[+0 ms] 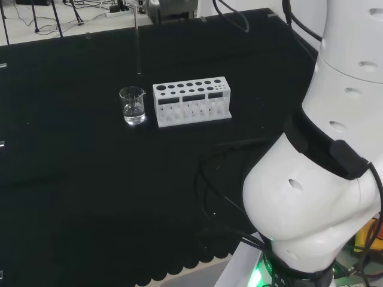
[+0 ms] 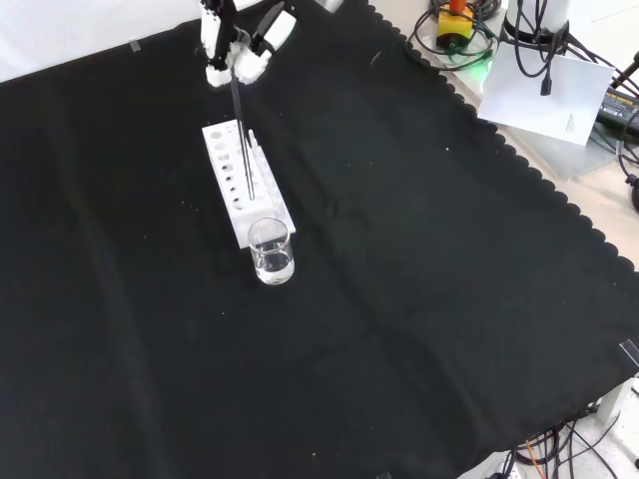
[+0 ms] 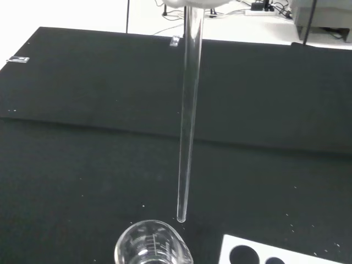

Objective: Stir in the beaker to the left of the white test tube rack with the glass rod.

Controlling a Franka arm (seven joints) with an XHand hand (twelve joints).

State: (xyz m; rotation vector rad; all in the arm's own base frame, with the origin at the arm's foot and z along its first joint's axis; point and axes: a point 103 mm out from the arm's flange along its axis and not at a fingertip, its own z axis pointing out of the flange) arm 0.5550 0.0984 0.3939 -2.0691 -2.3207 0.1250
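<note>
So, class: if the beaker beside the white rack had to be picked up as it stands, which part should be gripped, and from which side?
Probably grip the beaker around its straight wall, about mid-height, coming in level from the side away from the white rack. It stands upright with clear liquid low inside, so keep it vertical. The rack blocks the other side, and the glass rod held by the robot hand hangs above.

You've got a clear, glossy glass rod [image 3: 188, 110], smooth along its length. Your beaker [image 1: 133, 105] is clear glass too, shiny at the rim. The test tube rack [image 1: 191, 101] looks matt white plastic. The cloth [image 2: 419, 299] is matt black, scalloped along its edge.
</note>
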